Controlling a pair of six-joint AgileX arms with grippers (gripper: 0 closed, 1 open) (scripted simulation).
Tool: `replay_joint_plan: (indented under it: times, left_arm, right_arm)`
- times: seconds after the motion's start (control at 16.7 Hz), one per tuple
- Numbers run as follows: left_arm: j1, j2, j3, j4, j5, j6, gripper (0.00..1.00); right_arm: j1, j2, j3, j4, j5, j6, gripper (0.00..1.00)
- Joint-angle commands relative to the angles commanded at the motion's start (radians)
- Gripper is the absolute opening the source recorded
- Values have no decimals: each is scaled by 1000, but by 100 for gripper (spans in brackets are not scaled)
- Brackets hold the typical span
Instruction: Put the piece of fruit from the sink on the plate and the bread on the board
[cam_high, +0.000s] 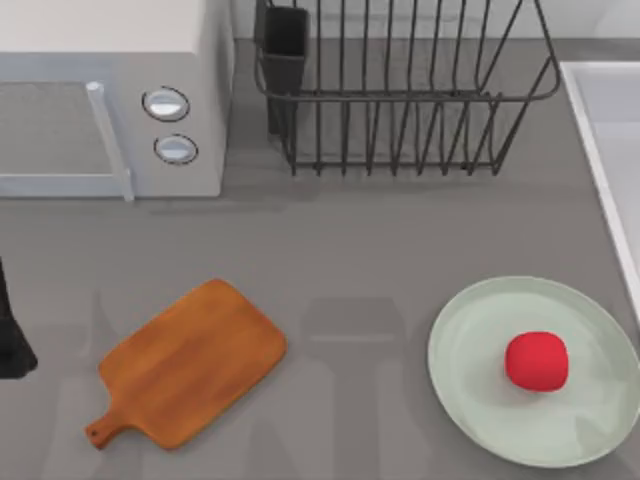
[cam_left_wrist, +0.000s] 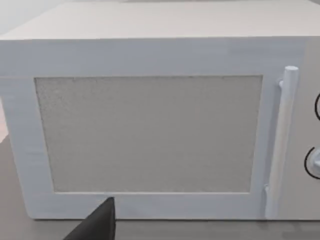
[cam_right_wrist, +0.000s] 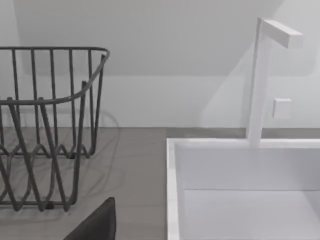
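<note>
Top view is showing the piece of fruit already sitting on the plate, slightly toward three o'clock of the plate's centre, with the plate lying at about four o'clock on the table. The board is lying bare at about eight o'clock, its handle pointing toward seven o'clock, well apart from the plate. The sink is running along the three o'clock edge, and the right wrist view is looking across its rim and its tap, with the dish rack beside it at twelve o'clock. The bread is not appearing anywhere I can point to; it is possibly sitting inside the microwave at ten o'clock, whose closed door and handle are facing the left wrist camera. A dark part of the left arm is hanging at the nine o'clock edge; whether either gripper is spread or pressed together I cannot tell. Judging from this, the fruit half is looking done and the bread step is in hand: the left arm would do well approaching the door handle squarely, pulling the door fully clear before reaching in, and carrying the bun level to the board's broad middle rather than its handle end.
</note>
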Motion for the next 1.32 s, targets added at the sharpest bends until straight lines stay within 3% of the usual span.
replay_joint_plan:
  times: [0.3, 0.96, 1.32]
  left_arm:
    - [39, 310, 227, -183, 0, 88, 100]
    - [152, 1342, 866, -736, 1, 342, 100]
    - [192, 1670, 1097, -912, 1, 427, 100]
  right_arm:
    - [0, 0, 0, 0, 0, 0, 100]
    - [0, 0, 0, 0, 0, 0, 100]
    - [0, 0, 0, 0, 0, 0, 100]
